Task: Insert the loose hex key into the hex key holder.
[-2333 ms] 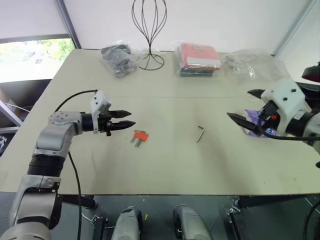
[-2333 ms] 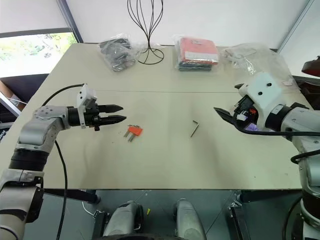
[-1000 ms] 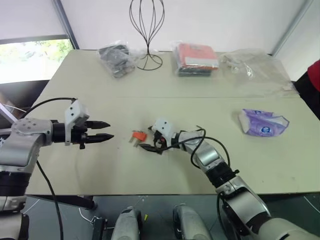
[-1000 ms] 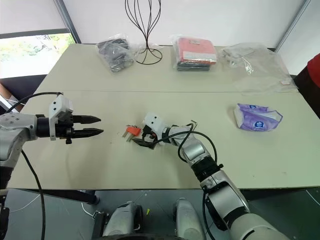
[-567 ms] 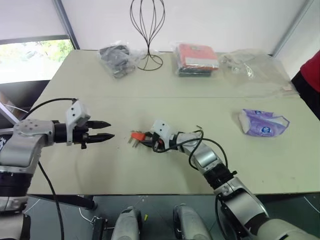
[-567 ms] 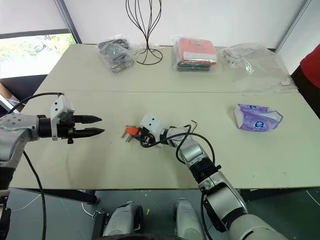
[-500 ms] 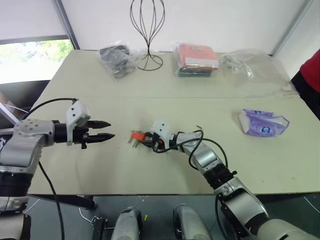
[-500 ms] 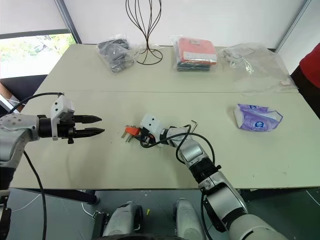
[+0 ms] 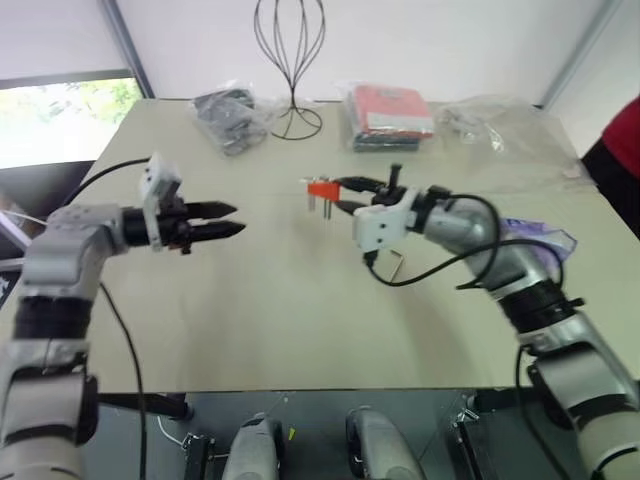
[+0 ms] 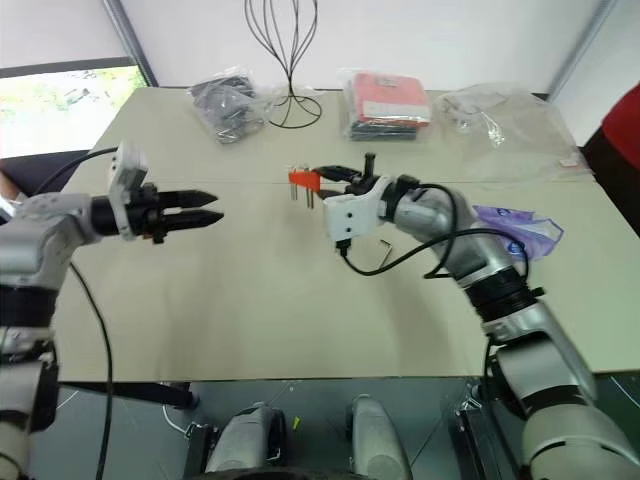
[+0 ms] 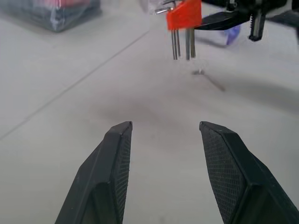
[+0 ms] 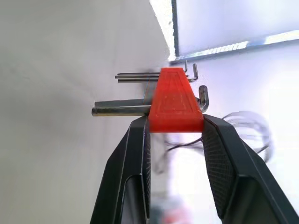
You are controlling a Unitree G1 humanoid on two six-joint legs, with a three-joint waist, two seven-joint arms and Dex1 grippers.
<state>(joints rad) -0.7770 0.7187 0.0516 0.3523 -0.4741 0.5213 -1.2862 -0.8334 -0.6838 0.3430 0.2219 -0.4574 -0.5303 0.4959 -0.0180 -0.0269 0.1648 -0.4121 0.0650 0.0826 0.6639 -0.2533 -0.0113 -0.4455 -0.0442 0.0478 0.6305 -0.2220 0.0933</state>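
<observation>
The hex key holder, a small orange block with short grey keys hanging from it, is held in the air above the table's middle. My right gripper is shut on it; in the right wrist view both fingers press the block's sides. The loose hex key lies flat on the table, below and slightly right of that gripper. My left gripper hovers open and empty to the left, pointing at the holder; a gap lies between them.
Along the table's far edge stand a black wire stand, a dark bagged item, a red packet and clear plastic bags. A purple packet lies behind my right arm. A person in red stands at the right edge.
My right gripper closed on the holder, lifted it off the table and rolled its wrist. The left gripper rose and moved inward, still open. The loose key stays put.
</observation>
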